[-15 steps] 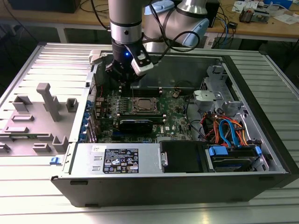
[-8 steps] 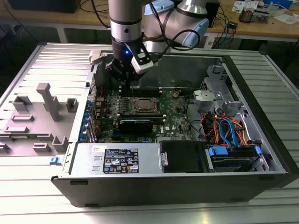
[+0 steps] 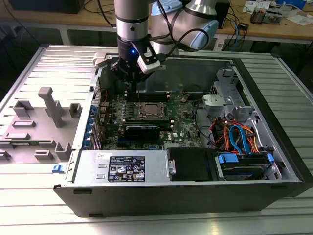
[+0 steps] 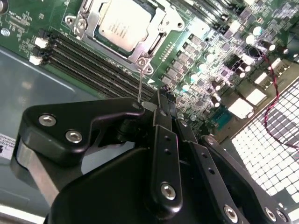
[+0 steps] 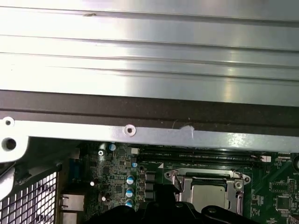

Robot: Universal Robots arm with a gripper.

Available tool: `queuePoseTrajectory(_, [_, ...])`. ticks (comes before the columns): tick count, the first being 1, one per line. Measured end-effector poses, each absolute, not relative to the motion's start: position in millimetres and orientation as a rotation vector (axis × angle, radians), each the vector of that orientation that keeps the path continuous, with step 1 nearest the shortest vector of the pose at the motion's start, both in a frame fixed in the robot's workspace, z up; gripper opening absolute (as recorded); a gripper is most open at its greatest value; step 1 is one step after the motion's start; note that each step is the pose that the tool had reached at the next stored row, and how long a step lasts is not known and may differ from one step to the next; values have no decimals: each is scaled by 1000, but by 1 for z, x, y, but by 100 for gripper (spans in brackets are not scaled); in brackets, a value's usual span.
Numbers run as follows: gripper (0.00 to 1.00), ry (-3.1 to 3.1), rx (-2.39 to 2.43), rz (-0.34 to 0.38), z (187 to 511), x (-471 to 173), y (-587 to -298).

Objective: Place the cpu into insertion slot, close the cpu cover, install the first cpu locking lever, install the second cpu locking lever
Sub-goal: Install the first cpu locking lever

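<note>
While the hand (image 4: 164,92) hangs low over the motherboard (image 4: 201,56) with fingers (image 4: 162,121) drawn together, a thin locking lever (image 4: 139,81) stands upright just beside them, apparently raised for latching; whether it is pinched I cannot tell. The cpu (image 4: 119,23) already sits in the insertion slot (image 4: 142,61) beneath the lowered cpu cover (image 4: 159,32). The open computer case (image 3: 195,196) lies flat on a slatted metal bench (image 3: 29,205), exposing the board, cluttered desks (image 3: 274,32) behind.
</note>
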State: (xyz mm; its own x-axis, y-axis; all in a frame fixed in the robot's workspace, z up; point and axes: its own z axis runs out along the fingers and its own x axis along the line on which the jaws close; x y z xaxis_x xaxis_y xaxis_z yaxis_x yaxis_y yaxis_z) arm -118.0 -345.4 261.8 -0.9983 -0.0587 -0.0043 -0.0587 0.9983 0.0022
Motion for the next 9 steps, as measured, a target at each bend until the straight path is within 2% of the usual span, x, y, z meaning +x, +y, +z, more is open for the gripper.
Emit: queuePoseTrajectory(9, [11,3136,-92,4,262,-106,-343])
